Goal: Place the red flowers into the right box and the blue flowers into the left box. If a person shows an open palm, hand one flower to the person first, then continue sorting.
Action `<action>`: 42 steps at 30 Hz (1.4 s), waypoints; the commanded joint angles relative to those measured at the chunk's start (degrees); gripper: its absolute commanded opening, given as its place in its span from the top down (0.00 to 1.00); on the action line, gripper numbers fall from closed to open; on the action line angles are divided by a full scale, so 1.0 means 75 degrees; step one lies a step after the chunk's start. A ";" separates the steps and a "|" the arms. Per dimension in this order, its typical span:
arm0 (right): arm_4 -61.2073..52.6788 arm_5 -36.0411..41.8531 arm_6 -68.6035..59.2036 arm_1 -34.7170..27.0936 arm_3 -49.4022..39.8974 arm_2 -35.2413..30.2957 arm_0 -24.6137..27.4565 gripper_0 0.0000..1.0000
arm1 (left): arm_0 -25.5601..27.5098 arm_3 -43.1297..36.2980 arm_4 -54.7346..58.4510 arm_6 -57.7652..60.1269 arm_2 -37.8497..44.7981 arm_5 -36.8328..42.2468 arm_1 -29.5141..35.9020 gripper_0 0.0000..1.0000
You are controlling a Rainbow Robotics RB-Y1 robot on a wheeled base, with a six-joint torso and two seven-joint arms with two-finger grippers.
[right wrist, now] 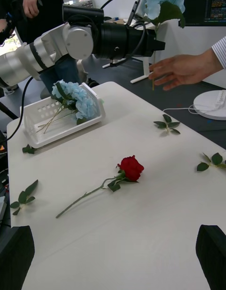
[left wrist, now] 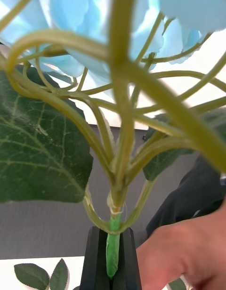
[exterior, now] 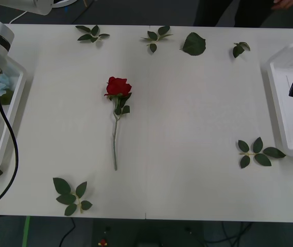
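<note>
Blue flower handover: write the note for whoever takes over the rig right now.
Left gripper: jaws shut on a blue flower by its stem, raised off the table toward a person's open hand, which is close but not yet holding it.
Right gripper: open, empty, above the table.
Done: blue flowers lie in the left box.
Left: finish the handover; move the red flower lying mid-table to the right box. Loose leaf sprigs stay.

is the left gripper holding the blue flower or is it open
Holding it: the left gripper's black fingers pinch the blue flower's stem.
</note>
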 commanded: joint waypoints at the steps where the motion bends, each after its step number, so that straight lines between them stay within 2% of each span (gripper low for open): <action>1: -0.0115 -0.0025 0.0143 -0.0323 -0.0183 0.0018 0.0092 0.00 | -0.0489 -0.0136 0.0049 0.0275 0.0088 -0.0139 -0.0053 1.00; 7: -0.0115 -0.0025 0.0155 -0.0323 -0.0183 0.0018 0.0092 0.00 | -0.0477 -0.0136 0.0072 0.0263 0.0088 -0.0128 -0.0053 0.97; 10: -0.0103 -0.0025 0.0155 -0.0323 -0.0183 0.0018 0.0092 0.00 | -0.0477 -0.0136 0.0072 0.0263 0.0088 -0.0128 -0.0053 0.79; 17: -0.0103 -0.0025 0.0120 -0.0323 -0.0183 0.0018 0.0104 0.00 | -0.0477 -0.0136 0.0072 0.0263 0.0088 -0.0128 -0.0053 0.77; 18: -0.0103 -0.0025 0.0120 -0.0323 -0.0183 0.0018 0.0104 0.00 | -0.0477 -0.0136 0.0072 0.0263 0.0088 -0.0128 -0.0053 0.72; 19: -0.0103 -0.0025 0.0120 -0.0323 -0.0183 0.0018 0.0104 0.00 | -0.0477 -0.0136 0.0072 0.0263 0.0088 -0.0128 -0.0053 0.53; 20: -0.0103 -0.0025 0.0120 -0.0323 -0.0183 0.0018 0.0104 0.00 | -0.0477 -0.0136 0.0072 0.0263 0.0088 -0.0128 -0.0053 0.23; 21: -0.0103 -0.0025 0.0120 -0.0323 -0.0183 0.0018 0.0104 0.00 | -0.0477 -0.0136 0.0072 0.0263 0.0088 -0.0128 -0.0053 0.00; 42: -0.0103 -0.0025 0.0120 -0.0323 -0.0183 0.0018 0.0104 0.00 | -0.0477 -0.0136 0.0072 0.0263 0.0088 -0.0128 -0.0053 0.00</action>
